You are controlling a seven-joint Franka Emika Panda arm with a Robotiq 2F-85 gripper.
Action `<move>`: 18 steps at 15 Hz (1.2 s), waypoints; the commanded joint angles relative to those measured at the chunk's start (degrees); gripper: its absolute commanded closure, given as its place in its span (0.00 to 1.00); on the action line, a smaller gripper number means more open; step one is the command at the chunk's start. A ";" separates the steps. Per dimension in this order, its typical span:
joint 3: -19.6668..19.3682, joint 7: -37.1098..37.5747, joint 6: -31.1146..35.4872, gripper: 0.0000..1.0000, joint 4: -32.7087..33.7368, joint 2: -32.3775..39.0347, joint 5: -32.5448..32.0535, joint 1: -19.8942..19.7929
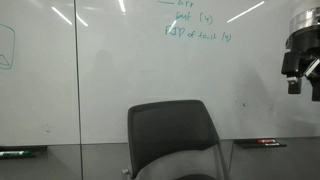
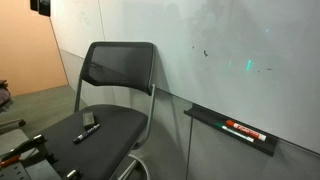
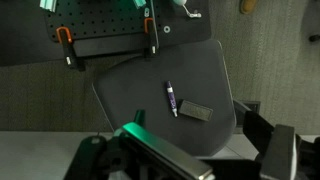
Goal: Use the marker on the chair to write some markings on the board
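Jaws of the gripper (image 3: 190, 140) stand apart, gripping nothing. Beyond them the wrist view shows the marker (image 3: 172, 98), slim and dark, flat on the curved grey seat of the chair (image 3: 130, 85) (a grey block (image 3: 195, 112) just beside), long axis nearly top-to-bottom there. An exterior view shows only the backrest before the glossy white board (image 1: 100, 70).

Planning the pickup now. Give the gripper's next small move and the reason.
Probably lower the gripper toward the chair seat, centring over the marker. It hangs high in front of the board, apparently open and holding nothing, while the marker lies flat on the seat beside a grey block.
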 commanded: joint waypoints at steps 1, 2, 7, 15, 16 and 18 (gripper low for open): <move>0.87 -0.53 -0.26 0.00 0.40 -0.02 0.45 -1.15; 0.87 -0.53 -0.26 0.00 0.63 -0.10 0.45 -1.16; 0.86 -0.54 -0.27 0.00 0.86 -0.28 0.46 -1.16; 6.60 -1.21 14.50 0.00 -9.22 0.64 -1.08 0.82; 7.92 -1.68 19.19 0.00 -11.78 1.77 -0.97 1.75; 10.35 -1.51 28.33 0.00 -15.67 6.18 -0.56 3.49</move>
